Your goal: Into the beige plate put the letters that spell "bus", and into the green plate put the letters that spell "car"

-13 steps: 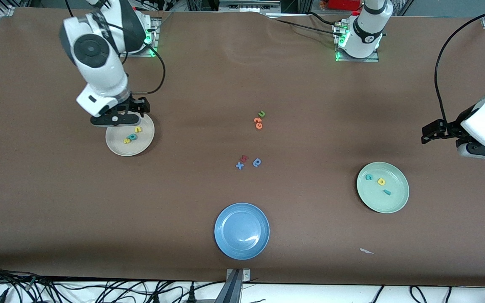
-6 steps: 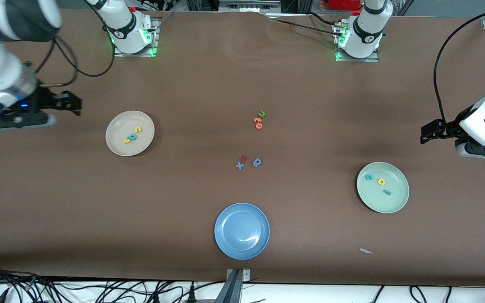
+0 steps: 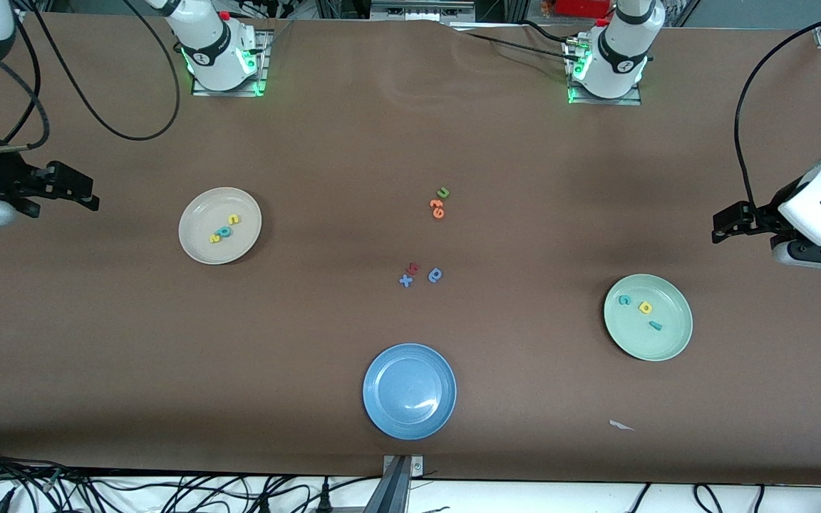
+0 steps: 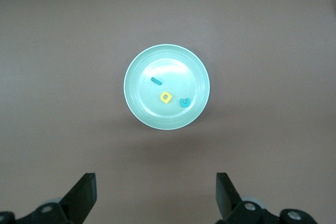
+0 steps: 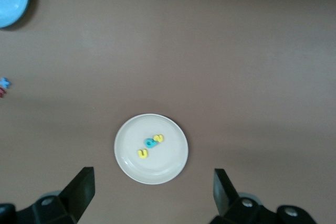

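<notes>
Resting in the beige plate are the letters that spell "bus", while the letters that spell "car" sit in the green plate, so the sorting looks done and no further pick seems called for. Over the table's right-arm end, the right gripper hangs with jaws spread and nothing between them, well apart from the beige plate. At the opposite end, the left gripper hangs likewise wide and bare, the green plate just nearer the front camera. Both arms are partly cut off by the frame edge; the letters' exact orientation is hard to make out.
</notes>
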Tool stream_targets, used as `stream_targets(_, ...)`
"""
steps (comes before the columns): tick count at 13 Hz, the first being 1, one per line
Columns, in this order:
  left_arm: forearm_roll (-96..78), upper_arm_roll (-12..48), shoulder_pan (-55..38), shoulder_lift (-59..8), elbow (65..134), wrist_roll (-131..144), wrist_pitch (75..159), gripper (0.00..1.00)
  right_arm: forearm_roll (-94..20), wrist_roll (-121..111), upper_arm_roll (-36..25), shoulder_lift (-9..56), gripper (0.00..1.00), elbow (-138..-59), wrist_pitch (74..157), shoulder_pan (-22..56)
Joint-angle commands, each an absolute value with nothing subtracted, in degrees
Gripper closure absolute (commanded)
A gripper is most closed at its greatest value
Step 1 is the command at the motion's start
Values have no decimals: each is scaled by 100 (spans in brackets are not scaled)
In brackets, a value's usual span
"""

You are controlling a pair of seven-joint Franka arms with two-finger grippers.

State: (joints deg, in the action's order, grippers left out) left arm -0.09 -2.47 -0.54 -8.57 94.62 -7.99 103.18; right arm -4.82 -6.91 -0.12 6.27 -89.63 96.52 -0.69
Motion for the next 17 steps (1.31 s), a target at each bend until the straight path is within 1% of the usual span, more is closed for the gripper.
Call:
stream_targets(1, -44, -229, -53, -782, 9448, -704, 10283, 0, -677, -712, -114, 782, 0, -8745, 9388, 26)
stream_targets(7, -44, -149, -53, -773, 9448, -554, 10195, 0, -229, -677, -70, 923, 0, -8745, 9316, 430)
stream_targets(11, -44, -149, -44, -773, 9448, -545, 10195, 0, 35, -677, -79, 958, 0, -8736, 9299, 439)
stream_targets(15, -44, -132, -53, -765, 9448, -536, 10169, 0, -17, -677, -289, 897, 0, -8614, 9167, 369)
stream_targets(17, -44, -132, -53, -765, 9440, -536, 10169, 0, 17, -677, -299, 905, 0, -8569, 9027, 369)
